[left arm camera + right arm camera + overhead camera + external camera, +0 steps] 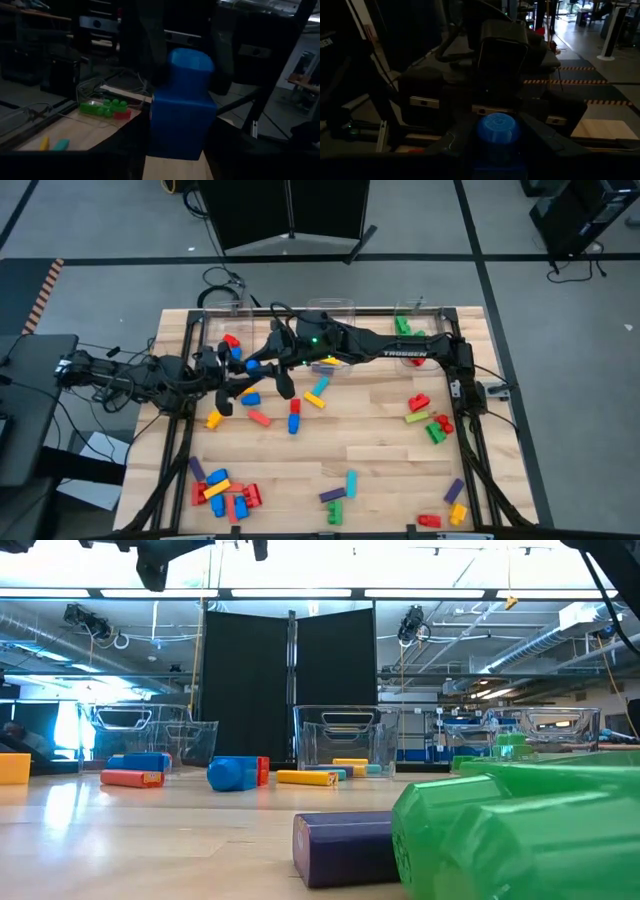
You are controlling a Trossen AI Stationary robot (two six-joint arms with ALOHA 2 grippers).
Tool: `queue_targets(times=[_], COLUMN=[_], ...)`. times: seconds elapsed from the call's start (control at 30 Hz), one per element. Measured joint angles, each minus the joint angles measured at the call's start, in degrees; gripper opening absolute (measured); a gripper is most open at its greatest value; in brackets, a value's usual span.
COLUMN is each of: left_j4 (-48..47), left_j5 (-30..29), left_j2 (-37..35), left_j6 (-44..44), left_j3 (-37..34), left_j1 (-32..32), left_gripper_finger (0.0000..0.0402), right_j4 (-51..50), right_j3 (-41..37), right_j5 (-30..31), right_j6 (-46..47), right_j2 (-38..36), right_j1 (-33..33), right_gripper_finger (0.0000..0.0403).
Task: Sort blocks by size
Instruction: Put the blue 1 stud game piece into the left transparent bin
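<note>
While both arms meet over the rear-left part of the table (330, 455), most blocks lie unsorted. From the left: a cluster of mixed blocks (225, 492) lies at the front-left corner. Behind it, the left gripper (240, 370) and right gripper (272, 363) converge on one chunky blue block (181, 107), apparently for a handover. In each wrist view the dark fingers pinch this block from opposite sides. Loose blocks lie mid-table around the red-and-blue pair (294, 416), and further groups lie at the right edge (428, 420) and the front-right corner (450, 508). Along the rear edge, the left bin (222, 320) and right bin (415, 320) each appear to hold a few blocks. Judged progress: early; the bulk remains.
</note>
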Motion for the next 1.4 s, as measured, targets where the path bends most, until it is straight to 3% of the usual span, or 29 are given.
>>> queue_targets(times=[0.1,0.37,0.9,1.0,1.17,1.3,1.4], left_j4=[0.4,2.0,1.4,-1.3,-9.9,-23.1,-32.8], left_j5=[0.3,0.5,-1.2,-4.8,-8.9,-10.6,-9.9], left_j2=[0.5,0.9,0.9,0.8,0.8,0.8,0.8], left_j6=[0.9,1.6,1.5,1.1,-3.4,-8.1,-10.5], left_j3=[0.0,0.0,0.0,0.0,2.4,6.7,10.1], left_j1=[0.0,0.0,0.0,0.0,2.1,8.0,14.6], left_gripper_finger=[0.0141,0.0140,0.0139,0.0139,0.0139,0.0139,0.0139], right_j4=[0.1,0.4,-0.4,-5.6,-26.1,-43.3,-48.1], right_j3=[0.0,0.0,0.0,0.0,0.1,0.0,-1.9], right_j5=[-0.1,-0.1,2.0,2.0,3.2,3.4,5.8], right_j6=[0.7,2.4,4.6,4.3,5.6,7.8,8.2], right_j2=[0.0,0.0,-0.9,-3.5,-9.1,-11.3,-12.4], right_j1=[0.0,0.1,-0.8,-1.9,-4.6,-5.6,-4.7], right_gripper_finger=[0.0131,0.0140,0.0249,0.0268,0.0281,0.0276,0.0271])
